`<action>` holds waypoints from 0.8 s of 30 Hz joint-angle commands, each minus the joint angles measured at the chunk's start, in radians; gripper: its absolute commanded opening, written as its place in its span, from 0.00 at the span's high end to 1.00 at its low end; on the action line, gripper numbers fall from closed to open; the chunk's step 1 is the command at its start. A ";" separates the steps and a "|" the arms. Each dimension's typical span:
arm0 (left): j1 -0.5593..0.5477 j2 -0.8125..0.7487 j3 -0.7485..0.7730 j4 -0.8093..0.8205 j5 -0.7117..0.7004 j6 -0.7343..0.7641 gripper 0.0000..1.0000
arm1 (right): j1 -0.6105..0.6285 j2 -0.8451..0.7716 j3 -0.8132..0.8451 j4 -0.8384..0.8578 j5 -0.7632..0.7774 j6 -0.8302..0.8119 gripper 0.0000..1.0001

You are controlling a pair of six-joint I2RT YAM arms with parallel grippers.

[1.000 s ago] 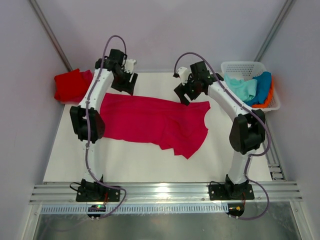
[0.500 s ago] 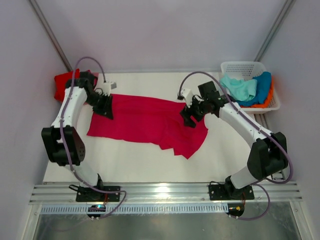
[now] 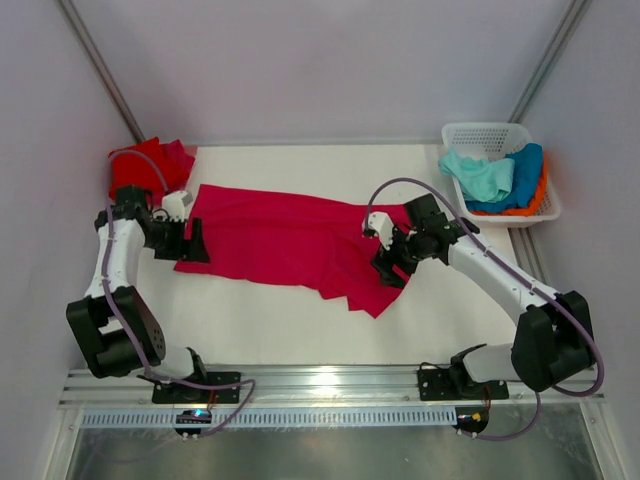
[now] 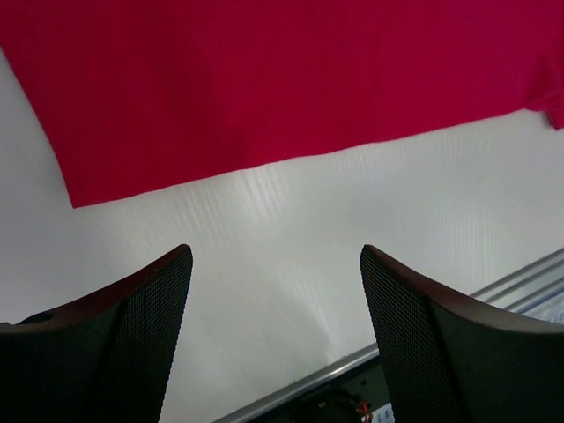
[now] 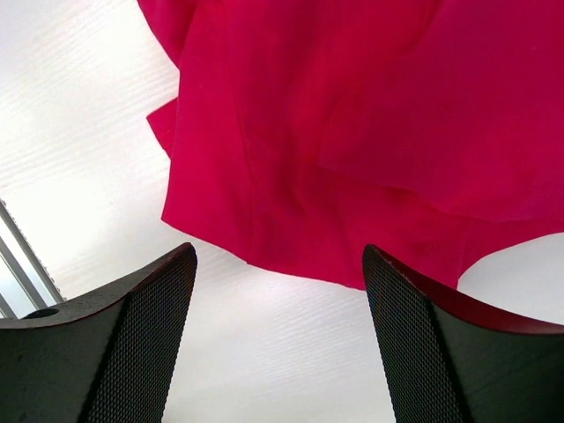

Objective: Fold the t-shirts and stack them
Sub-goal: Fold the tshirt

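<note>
Top external view: one crimson-pink t-shirt (image 3: 290,240) flat on the table (image 3: 300,320). Left gripper (image 3: 195,240) at its left edge, fingers (image 4: 132,335) wide apart, cloth just past the tips. Right gripper (image 3: 385,268) over its right end, fingers (image 5: 132,335) apart too. One red t-shirt (image 3: 140,170) bunched beyond its far left corner. Three more in one white basket (image 3: 485,128) to its far right: mint tee (image 3: 480,178), blue tee (image 3: 522,172), orange tee (image 3: 541,195).

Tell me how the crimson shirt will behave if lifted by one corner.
The crimson t-shirt will probably hang limp: its right end lies in soft folds. Pushed, it would likely bunch rather than slide, lying flat on the table.
</note>
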 commanded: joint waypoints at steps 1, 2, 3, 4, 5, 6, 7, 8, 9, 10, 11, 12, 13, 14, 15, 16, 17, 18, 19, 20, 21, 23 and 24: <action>0.097 0.019 -0.010 0.135 0.095 -0.062 0.22 | 0.004 0.017 0.008 -0.058 0.007 -0.095 0.20; 0.123 0.027 -0.016 0.150 0.123 -0.076 0.22 | 0.004 0.012 0.000 -0.063 0.003 -0.105 0.20; 0.170 0.036 -0.019 0.162 0.149 -0.087 0.22 | 0.005 0.011 -0.004 -0.071 -0.005 -0.117 0.20; 0.190 0.054 -0.029 0.184 0.187 -0.096 0.23 | 0.004 0.011 -0.006 -0.083 -0.011 -0.134 0.20; 0.219 0.062 -0.032 0.192 0.200 -0.104 0.23 | 0.004 0.012 -0.004 -0.089 -0.013 -0.139 0.20; 0.229 0.071 -0.032 0.195 0.208 -0.105 0.23 | 0.004 0.014 -0.003 -0.097 -0.019 -0.143 0.20; 0.232 0.088 -0.033 0.192 0.205 -0.088 0.23 | 0.004 0.015 0.002 -0.118 -0.041 -0.160 0.20; 0.233 0.094 -0.038 0.198 0.197 -0.085 0.23 | 0.004 0.018 0.006 -0.130 -0.054 -0.168 0.20; 0.233 0.099 -0.045 0.207 0.183 -0.088 0.23 | 0.004 0.020 0.011 -0.141 -0.068 -0.172 0.20; 0.232 0.104 -0.056 0.228 0.159 -0.090 0.23 | 0.004 0.021 0.017 -0.153 -0.080 -0.174 0.20; 0.232 0.119 -0.059 0.232 0.140 -0.091 0.23 | 0.004 0.021 0.019 -0.156 -0.103 -0.175 0.20; 0.233 0.127 -0.061 0.239 0.126 -0.097 0.23 | 0.005 0.018 0.020 -0.158 -0.117 -0.175 0.20; 0.233 0.137 -0.061 0.245 0.116 -0.104 0.23 | 0.010 0.017 0.017 -0.157 -0.124 -0.175 0.19; 0.232 0.156 -0.055 0.253 0.094 -0.111 0.23 | 0.016 0.020 0.016 -0.153 -0.131 -0.172 0.19; 0.232 0.165 -0.052 0.258 0.085 -0.120 0.23 | 0.022 0.031 0.014 -0.147 -0.128 -0.166 0.19; 0.232 0.171 -0.050 0.265 0.076 -0.127 0.23 | 0.037 0.041 0.010 -0.118 -0.114 -0.151 0.19; 0.232 0.179 -0.046 0.271 0.054 -0.130 0.23 | 0.044 0.054 0.006 -0.095 -0.091 -0.125 0.18; 0.232 0.191 -0.041 0.276 0.039 -0.139 0.24 | 0.048 0.089 0.013 -0.056 -0.044 -0.073 0.18; 0.233 0.194 -0.039 0.279 0.027 -0.145 0.24 | 0.051 0.106 0.019 -0.048 -0.033 -0.057 0.19; 0.232 0.196 -0.039 0.284 0.014 -0.150 0.24 | 0.054 0.123 0.023 -0.037 -0.026 -0.041 0.18; 0.233 0.196 -0.044 0.294 -0.016 -0.154 0.24 | 0.054 0.135 0.029 -0.022 -0.007 0.011 0.09; 0.232 0.196 -0.052 0.314 -0.051 -0.171 0.24 | 0.054 0.150 0.034 0.047 0.012 0.079 0.01; 0.232 0.196 -0.052 0.317 -0.058 -0.171 0.24 | 0.056 0.149 0.033 0.047 0.020 0.079 0.01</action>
